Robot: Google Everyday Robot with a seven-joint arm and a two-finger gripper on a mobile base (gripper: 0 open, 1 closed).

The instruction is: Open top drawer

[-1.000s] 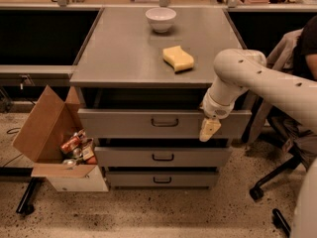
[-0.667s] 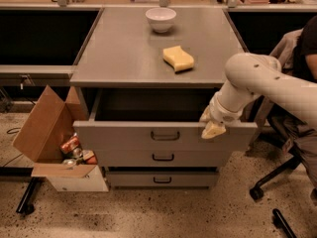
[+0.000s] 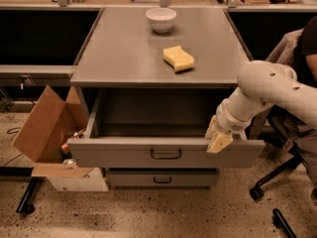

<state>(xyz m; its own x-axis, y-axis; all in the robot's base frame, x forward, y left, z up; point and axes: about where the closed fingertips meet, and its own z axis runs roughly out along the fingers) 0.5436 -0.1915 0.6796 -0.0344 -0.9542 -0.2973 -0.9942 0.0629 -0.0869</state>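
Observation:
The top drawer (image 3: 124, 152) is pulled far out from under the grey table; its deep box is open to view and looks empty. Its flat grey front carries a small black loop handle (image 3: 166, 154) at the centre. My gripper (image 3: 218, 139) is at the right part of the drawer front's top rim, touching it, to the right of the handle. My white arm (image 3: 267, 86) reaches in from the right. A narrower drawer front (image 3: 162, 178) shows below it, closed.
A white bowl (image 3: 161, 19) and a yellow sponge (image 3: 178, 58) lie on the grey tabletop (image 3: 124, 48). An open cardboard box (image 3: 47, 128) with items stands at the left of the drawers. An office chair base (image 3: 275, 175) and a seated person (image 3: 307, 43) are at the right.
The top drawer has slid out toward the camera, from slightly open to wide open. My gripper has moved forward with its front edge.

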